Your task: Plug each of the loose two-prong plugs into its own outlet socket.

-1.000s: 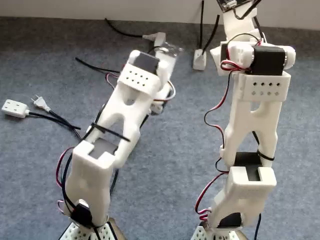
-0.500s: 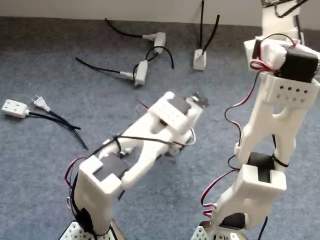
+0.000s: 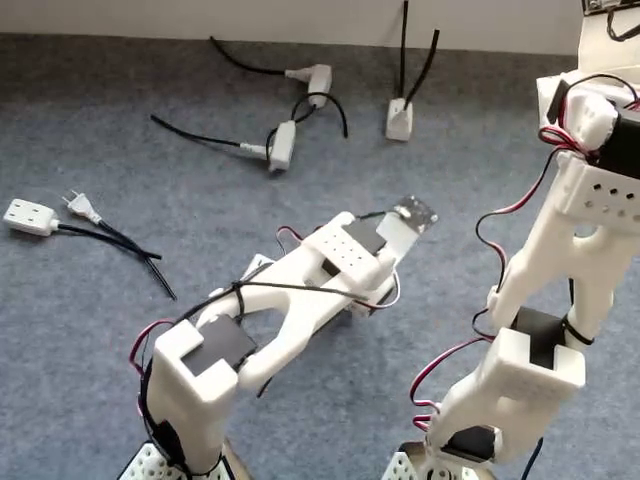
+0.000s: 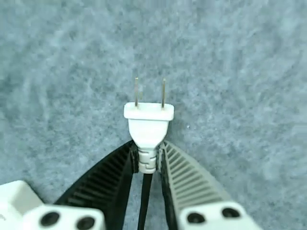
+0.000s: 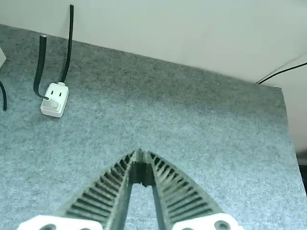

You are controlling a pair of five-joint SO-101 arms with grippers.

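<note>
My left gripper (image 4: 147, 146) is shut on the neck of a white two-prong plug (image 4: 148, 120). Its prongs point away from the fingers, over bare grey carpet, and its black cable runs back between them. In the high view that arm (image 3: 340, 262) lies low across the middle of the carpet. A second loose plug (image 3: 80, 206) lies at the far left beside a white outlet socket (image 3: 27, 216). My right gripper (image 5: 140, 155) is shut on nothing, raised above the carpet's right side. Another white outlet socket (image 5: 53, 99) with black cables stands near the wall.
Two white plug-and-socket pieces (image 3: 283, 145) (image 3: 318, 78) lie with their black cables at the back of the carpet, and a third (image 3: 399, 120) stands by the wall. A black cable (image 3: 130, 255) trails from the left. The right arm (image 3: 570, 250) stands tall at the right edge.
The left arm has pulled back from the far cables to the middle of the carpet and dropped low. The right arm has swung further right.
</note>
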